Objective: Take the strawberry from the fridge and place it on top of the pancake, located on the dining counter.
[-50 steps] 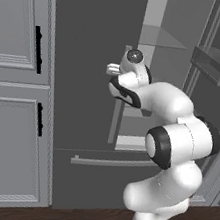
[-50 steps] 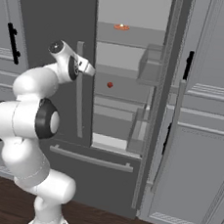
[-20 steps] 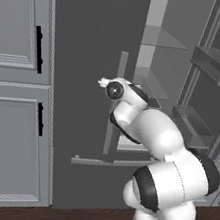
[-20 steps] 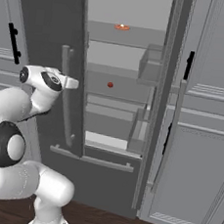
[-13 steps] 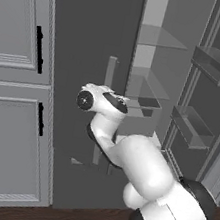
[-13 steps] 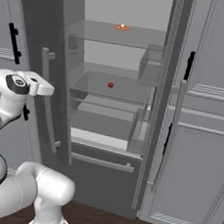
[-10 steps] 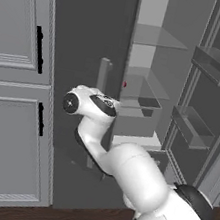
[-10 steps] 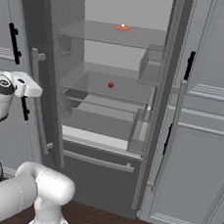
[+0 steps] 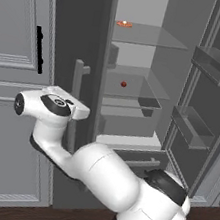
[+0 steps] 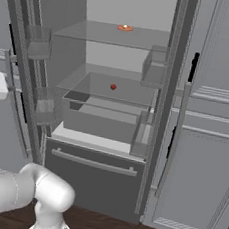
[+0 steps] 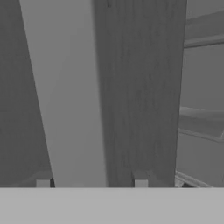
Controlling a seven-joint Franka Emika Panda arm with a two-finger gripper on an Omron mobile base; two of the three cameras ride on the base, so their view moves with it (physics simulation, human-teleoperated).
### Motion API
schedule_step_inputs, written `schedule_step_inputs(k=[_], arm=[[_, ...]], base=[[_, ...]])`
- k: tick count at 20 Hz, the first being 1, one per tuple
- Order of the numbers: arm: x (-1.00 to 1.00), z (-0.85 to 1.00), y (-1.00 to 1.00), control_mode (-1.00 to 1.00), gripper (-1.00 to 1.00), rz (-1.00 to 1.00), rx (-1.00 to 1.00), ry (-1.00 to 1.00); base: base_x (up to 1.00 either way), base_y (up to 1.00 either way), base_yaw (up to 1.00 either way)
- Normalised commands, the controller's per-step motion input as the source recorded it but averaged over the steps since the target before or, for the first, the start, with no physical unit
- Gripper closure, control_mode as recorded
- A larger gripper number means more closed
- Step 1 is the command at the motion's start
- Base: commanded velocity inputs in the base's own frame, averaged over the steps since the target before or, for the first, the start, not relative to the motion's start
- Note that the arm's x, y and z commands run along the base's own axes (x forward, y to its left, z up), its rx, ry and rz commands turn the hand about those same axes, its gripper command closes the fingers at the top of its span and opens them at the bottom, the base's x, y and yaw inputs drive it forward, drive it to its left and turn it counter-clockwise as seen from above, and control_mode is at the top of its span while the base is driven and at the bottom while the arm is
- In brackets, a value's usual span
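Now straddling the long, pale grey bar handle (image 9: 78, 76) of the fridge (image 9: 74, 30) with the gripper (image 9: 80, 112), at the left door. Seeing, in the hand view, the gripper (image 11: 92, 183) with its two small pale grey fingertips (image 11: 141, 183) parted wider than the smooth squared bar (image 11: 70, 96), a gap showing on one side, so the jaws standing released and not clamping it. Looking into a pale grey, matt interior with both dark grey doors standing open. Finding the strawberry (image 9: 123, 84), a small round red dot, lying on the middle glass shelf (image 10: 134, 91), far back from the gripper and to its right. Noting a flat orange thing (image 9: 124, 23) on the upper glass shelf, and clear boxy bins (image 9: 219, 62) on the right door. Passing a grey panelled cabinet (image 9: 17, 25) with a slim black handle (image 9: 38, 49) at the left.
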Motion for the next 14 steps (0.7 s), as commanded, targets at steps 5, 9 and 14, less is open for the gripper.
schedule_step_inputs(k=[5, 9, 14], arm=[[-0.13, -0.16, 0.72, -1.00, -1.00, -0.04, 0.00, 0.01], [-0.35, -0.09, 0.49, -1.00, -1.00, 0.00, 0.03, 0.03], [-0.71, 0.00, -0.02, -1.00, -1.00, 0.00, 0.12, 0.00]], base=[[0.00, 0.00, 0.00], [0.00, 0.00, 0.00], [0.00, 0.00, 0.00]])
